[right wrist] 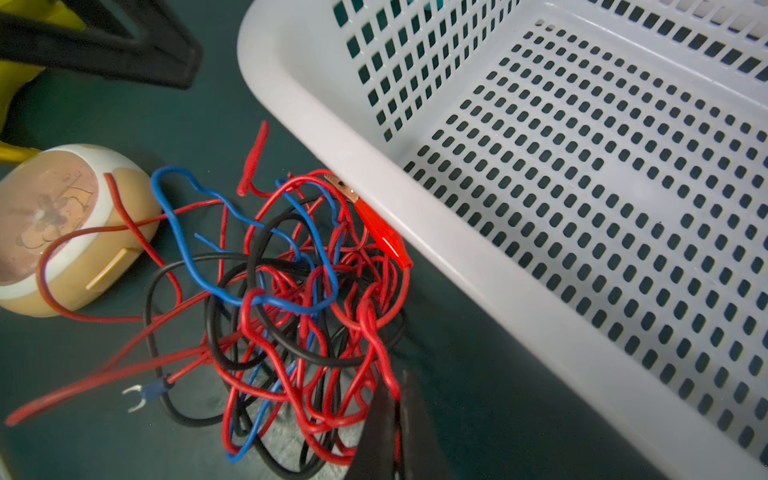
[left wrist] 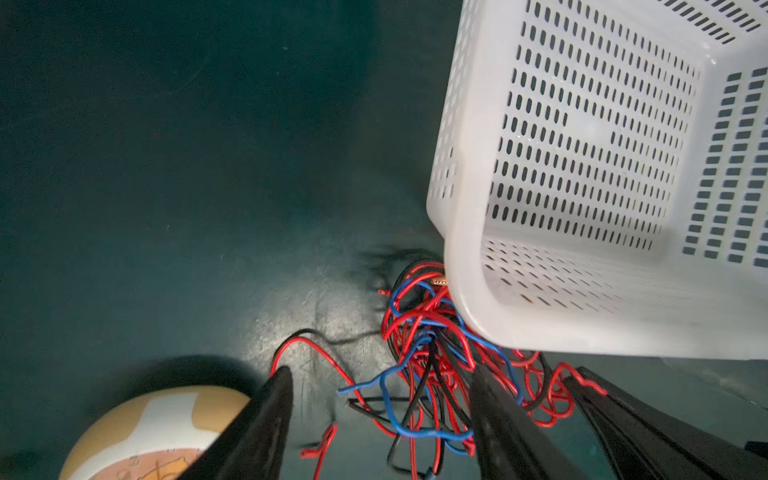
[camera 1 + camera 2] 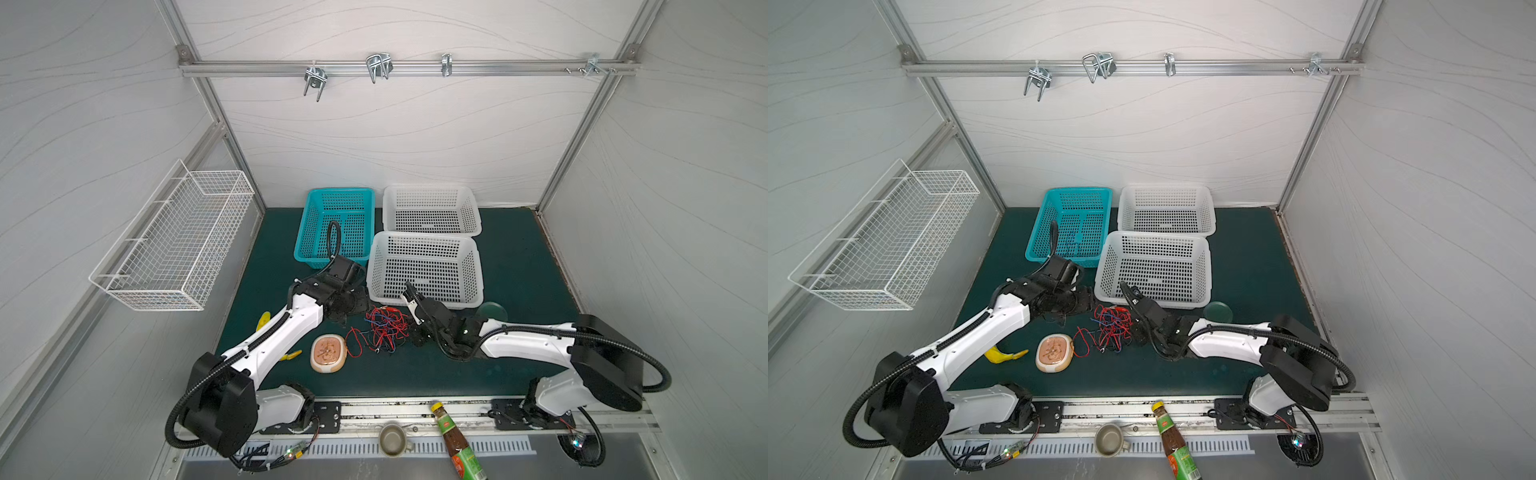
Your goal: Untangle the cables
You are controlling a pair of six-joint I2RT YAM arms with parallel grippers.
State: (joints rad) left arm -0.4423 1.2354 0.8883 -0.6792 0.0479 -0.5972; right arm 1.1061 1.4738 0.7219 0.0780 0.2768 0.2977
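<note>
The cables [image 3: 380,330] [image 3: 1111,328] lay in a loose red, blue and black tangle on the green counter [image 3: 415,374], just before the front wall of the near white basket [image 3: 428,302] [image 3: 1154,301] and beside a round tan case [image 3: 328,353] [image 3: 1054,353]. Both top views rendered the tangle small, with no fittings legible. The right wrist view alone showed a red alligator clip [image 1: 382,232] resting against the basket rim [image 1: 332,137], a blue-sleeved fork terminal [image 1: 141,392] low on the counter, and a red strand draped over the case [image 1: 62,232]. That view also showed the right jaws pressed together with a red strand of the cables [image 1: 291,299] running in between their tips. Only the left wrist view showed the left jaws standing well apart, several strands [image 2: 432,353] lying in the gap and nothing clamped. In both top views the left arm [image 3: 282,336] [image 3: 984,328] reached diagonally from the near left, its wrist bent down at the tangle's left edge. The right arm [image 3: 528,340] [image 3: 1225,343] lay low from the right, its jaws pointed down into the tangle.
</note>
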